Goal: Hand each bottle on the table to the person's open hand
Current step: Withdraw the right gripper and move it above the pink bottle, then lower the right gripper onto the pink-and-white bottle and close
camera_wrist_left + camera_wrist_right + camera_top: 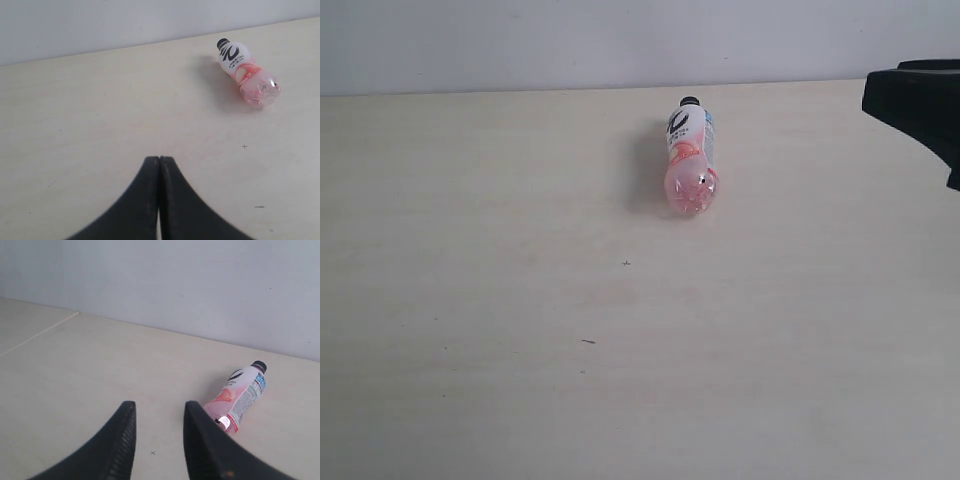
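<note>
One pink bottle [692, 160] with a black cap lies on its side on the pale table [520, 300], cap toward the far wall; it also shows as the pink bottle [247, 73] and the pink bottle [239, 397]. My left gripper [159, 159] is shut and empty, well short of the bottle. My right gripper [160, 407] is open with nothing between its fingers; the bottle lies just beyond one finger. A black part of the right arm [918, 105] sits at the exterior view's right edge. The person's open hand is out of view.
A pale wall [570, 40] runs behind the table's far edge. A few tiny dark specks [626, 263] mark the tabletop.
</note>
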Tool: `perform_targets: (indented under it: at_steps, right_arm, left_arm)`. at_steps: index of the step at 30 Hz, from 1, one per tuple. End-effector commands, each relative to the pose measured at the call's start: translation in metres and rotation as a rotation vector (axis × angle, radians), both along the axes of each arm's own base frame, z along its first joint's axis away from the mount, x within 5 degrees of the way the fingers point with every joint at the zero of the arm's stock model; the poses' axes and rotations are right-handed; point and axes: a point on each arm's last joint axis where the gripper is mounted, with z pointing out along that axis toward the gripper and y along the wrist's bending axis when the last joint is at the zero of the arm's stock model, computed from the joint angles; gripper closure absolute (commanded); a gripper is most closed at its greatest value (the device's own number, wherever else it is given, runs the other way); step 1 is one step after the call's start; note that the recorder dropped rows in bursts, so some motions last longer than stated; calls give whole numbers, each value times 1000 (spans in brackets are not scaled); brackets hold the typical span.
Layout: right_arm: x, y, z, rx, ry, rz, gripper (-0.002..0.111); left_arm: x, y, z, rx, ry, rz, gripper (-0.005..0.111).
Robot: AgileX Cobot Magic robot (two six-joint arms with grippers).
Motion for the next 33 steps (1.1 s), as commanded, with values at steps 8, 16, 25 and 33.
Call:
perform_targets:
  at_steps: [8, 16, 25, 33]
  right_arm:
    - [0, -1, -1, 13, 5, -12, 77]
    - [44, 10, 32, 93, 38, -56, 77]
    - [230, 89, 9, -232, 626, -41, 42]
    - [308, 168, -78, -520, 788, -217, 38]
  left_arm:
    - [-1, 0, 0, 1, -9, -12, 107]
    - [-1, 0, 0, 1, -9, -12, 107]
    - [-1, 0, 0, 1, -9, -12, 107]
    - [-1, 0, 0, 1, -9, -12, 107]
